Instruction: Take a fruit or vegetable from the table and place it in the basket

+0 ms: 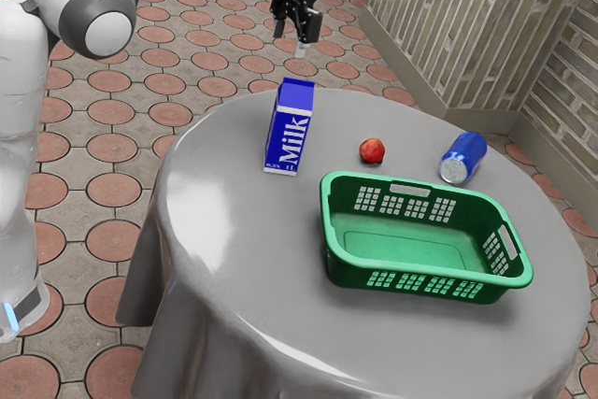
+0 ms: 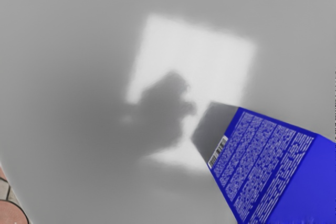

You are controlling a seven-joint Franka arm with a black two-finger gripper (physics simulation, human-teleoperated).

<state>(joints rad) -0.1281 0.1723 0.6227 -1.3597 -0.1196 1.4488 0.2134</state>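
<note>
The claw (image 1: 295, 36) hangs high above the bench (image 1: 245, 263), released, its fingers apart and nothing between them. The thing to fetch is the red fruit (image 1: 372, 150), an apple or perhaps a tomato; I can't tell which. It sits on the bench between the milk carton (image 1: 291, 128) and the blue can (image 1: 464, 157), near the basket (image 1: 430, 272), beside the long wall farther from the exterior view's camera.

What the coming move turns on is where that fruit lies from the claw: well below it and off toward the exterior view's right, past the carton. In the wrist view the carton stands upright, close under the hand and off to one side, so going straight down here would, I judge, bring the claw beside the carton and not to the fruit. The step in hand is the approach, with the whole task ahead: the arm should reach farther out across the bench while high, and come down only once it is over the fruit.

The fruit looks round, with no long axis to match, so the basket should set the turn of the wrist. Fingers lined up along its long wall would likely fit best; set crosswise, one might catch the rim. A glancing touch could roll the fruit away.
</note>
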